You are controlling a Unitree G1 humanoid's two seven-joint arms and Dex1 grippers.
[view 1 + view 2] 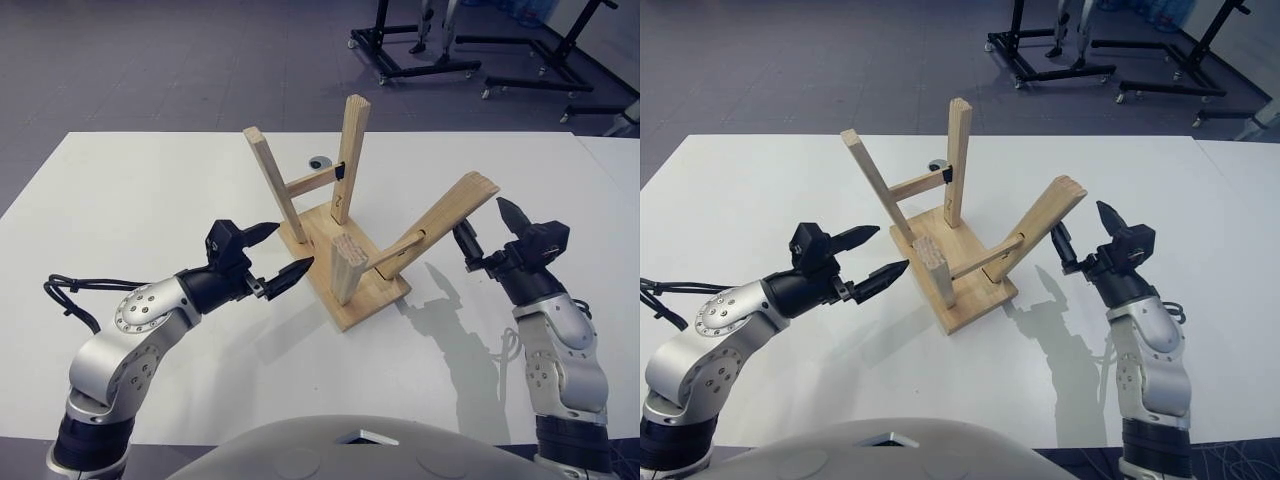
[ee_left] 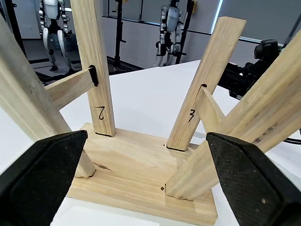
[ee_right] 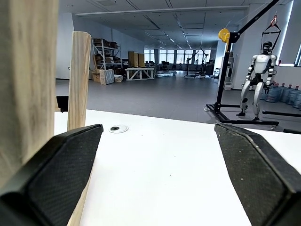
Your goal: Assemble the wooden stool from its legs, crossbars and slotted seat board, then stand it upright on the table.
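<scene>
Upturned stool (image 1: pixel 350 265) on the table (image 1: pixel 150 200) — left jaws and right jaws gape empty either side; grommet (image 1: pixel 320 161) behind.

2 on one leg (image 2: pixel 96 56), 3 on another leg (image 2: pixel 214 61)

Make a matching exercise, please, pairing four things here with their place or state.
Things:
1. slotted wooden seat board
2. tilted wooden leg
3. black two-finger left gripper
4. small round grey grommet

States:
a. open, beside the board's left corner
b. lying flat on the white table
c. in the table, behind the board
d. leaning to the robot's right

Pairs: 1-b, 2-d, 3-a, 4-c.
</scene>
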